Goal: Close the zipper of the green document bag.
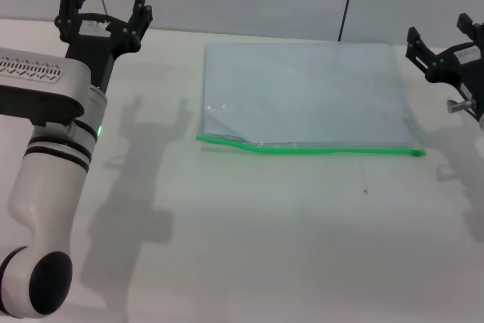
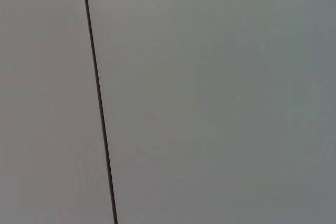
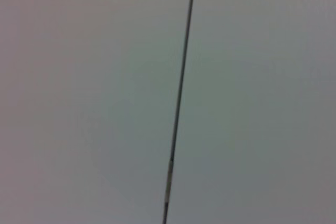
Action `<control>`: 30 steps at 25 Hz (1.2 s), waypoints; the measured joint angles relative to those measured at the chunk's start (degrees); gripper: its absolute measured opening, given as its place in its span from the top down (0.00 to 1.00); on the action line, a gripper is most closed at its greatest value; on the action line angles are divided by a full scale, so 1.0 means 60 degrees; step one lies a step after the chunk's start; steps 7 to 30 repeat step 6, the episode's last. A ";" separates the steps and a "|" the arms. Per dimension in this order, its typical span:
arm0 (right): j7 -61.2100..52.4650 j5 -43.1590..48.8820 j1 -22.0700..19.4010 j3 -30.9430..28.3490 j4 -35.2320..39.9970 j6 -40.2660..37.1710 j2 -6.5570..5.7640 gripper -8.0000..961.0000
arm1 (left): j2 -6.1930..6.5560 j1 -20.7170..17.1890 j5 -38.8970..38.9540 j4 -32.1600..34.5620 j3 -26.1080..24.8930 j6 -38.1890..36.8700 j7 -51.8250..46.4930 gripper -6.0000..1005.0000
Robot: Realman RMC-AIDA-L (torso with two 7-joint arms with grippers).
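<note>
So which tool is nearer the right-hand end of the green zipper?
Right. The right tool hangs just beyond the green document bag's right side, closer to that end of the zipper. The left tool sits well off past the bag's left side.

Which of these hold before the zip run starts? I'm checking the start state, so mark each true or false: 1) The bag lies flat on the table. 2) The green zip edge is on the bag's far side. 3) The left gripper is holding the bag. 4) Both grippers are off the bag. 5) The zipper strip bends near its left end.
1) True: the green document bag lies flat on the table.
2) False: the zipper runs along the edge nearest the robot.
3) False: the left gripper is raised to the bag's left, fingers open and empty.
4) True: the right gripper also sits clear, at the bag's right.
5) True: the strip kinks upward there.
</note>
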State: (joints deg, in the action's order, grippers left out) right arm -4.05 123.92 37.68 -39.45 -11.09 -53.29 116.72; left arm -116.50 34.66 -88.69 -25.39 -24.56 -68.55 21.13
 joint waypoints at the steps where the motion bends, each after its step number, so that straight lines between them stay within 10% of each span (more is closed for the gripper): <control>1: 0.0000 0.0000 -0.0001 -0.0044 0.0010 0.0000 0.0000 0.10 | 0.0001 0.0006 -0.0001 0.0005 0.0004 0.0000 0.0012 0.15; 30: 0.0000 0.0000 -0.0030 -0.0202 0.0126 0.0005 -0.0009 0.10 | 0.0006 0.0029 -0.0002 0.0048 0.0028 0.0000 0.0059 0.15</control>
